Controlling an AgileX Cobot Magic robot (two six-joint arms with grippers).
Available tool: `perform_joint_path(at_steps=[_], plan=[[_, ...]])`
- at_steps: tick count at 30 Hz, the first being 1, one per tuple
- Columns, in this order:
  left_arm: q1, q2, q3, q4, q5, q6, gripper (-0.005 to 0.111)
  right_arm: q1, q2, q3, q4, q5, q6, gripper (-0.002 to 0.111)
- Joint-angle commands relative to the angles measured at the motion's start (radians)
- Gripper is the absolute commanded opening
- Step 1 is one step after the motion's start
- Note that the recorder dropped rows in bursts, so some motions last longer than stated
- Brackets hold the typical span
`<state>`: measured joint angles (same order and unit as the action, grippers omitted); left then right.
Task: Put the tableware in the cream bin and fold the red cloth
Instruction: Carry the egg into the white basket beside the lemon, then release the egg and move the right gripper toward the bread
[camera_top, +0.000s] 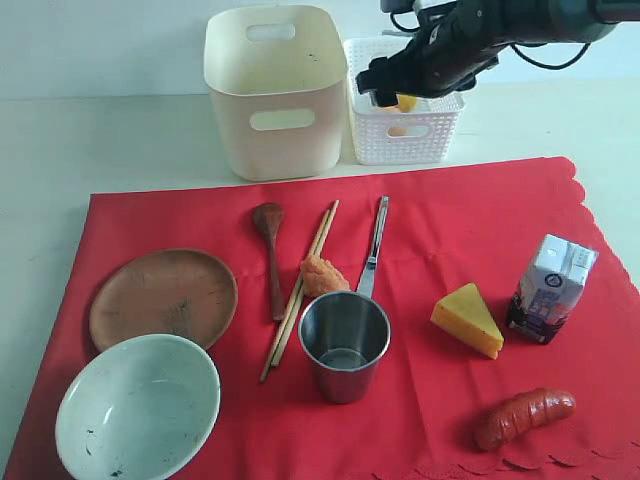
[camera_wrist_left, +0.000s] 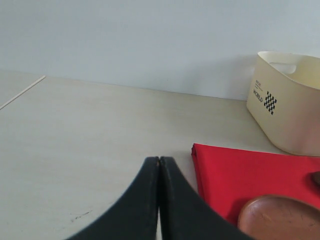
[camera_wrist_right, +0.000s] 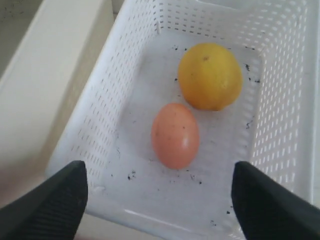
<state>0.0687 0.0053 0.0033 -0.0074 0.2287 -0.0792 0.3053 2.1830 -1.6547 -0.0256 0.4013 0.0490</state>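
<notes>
On the red cloth (camera_top: 440, 240) lie a brown plate (camera_top: 163, 297), a pale bowl (camera_top: 137, 407), a dark spoon (camera_top: 271, 255), chopsticks (camera_top: 300, 290), a steel cup (camera_top: 345, 345) and a knife. The cream bin (camera_top: 275, 90) stands behind the cloth. My right gripper (camera_wrist_right: 159, 192) hangs open over the white basket (camera_top: 405, 140), with nothing between its fingers. Below it, an egg (camera_wrist_right: 175, 135) and a lemon (camera_wrist_right: 210, 75) rest in the basket. My left gripper (camera_wrist_left: 159, 161) is shut and empty, over bare table beside the cloth's corner (camera_wrist_left: 250, 175).
An orange lump of food (camera_top: 322, 275) sits between the chopsticks and the knife. A cheese wedge (camera_top: 468, 318), a milk carton (camera_top: 550, 288) and a sausage (camera_top: 525, 417) occupy the cloth's right side. The white basket stands right beside the bin.
</notes>
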Motion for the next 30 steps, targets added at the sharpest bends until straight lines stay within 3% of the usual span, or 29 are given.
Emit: perform_joint_path(at_steps=[1,9,14,18,26,30], plan=[[0.000,-0.005,-0.003,-0.006,-0.012,0.000,0.002,-0.002,-0.082,-0.008,-0.042,0.040,0.004,0.076],[0.000,-0.005,-0.003,-0.006,-0.012,0.000,0.002,-0.002,-0.268,-0.008,-0.045,0.165,0.004,0.074],[0.000,-0.005,-0.003,-0.006,-0.012,0.000,0.002,-0.002,-0.340,-0.008,0.046,0.332,-0.010,0.038],[0.000,-0.005,-0.003,-0.006,-0.012,0.000,0.002,-0.002,-0.375,0.020,0.148,0.364,-0.081,0.019],[0.000,-0.005,-0.003,-0.006,-0.012,0.000,0.002,0.068,-0.444,0.150,0.231,0.368,-0.187,0.000],[0.000,-0.005,-0.003,-0.006,-0.012,0.000,0.002,0.147,-0.446,0.191,0.229,0.368,-0.191,0.000]])
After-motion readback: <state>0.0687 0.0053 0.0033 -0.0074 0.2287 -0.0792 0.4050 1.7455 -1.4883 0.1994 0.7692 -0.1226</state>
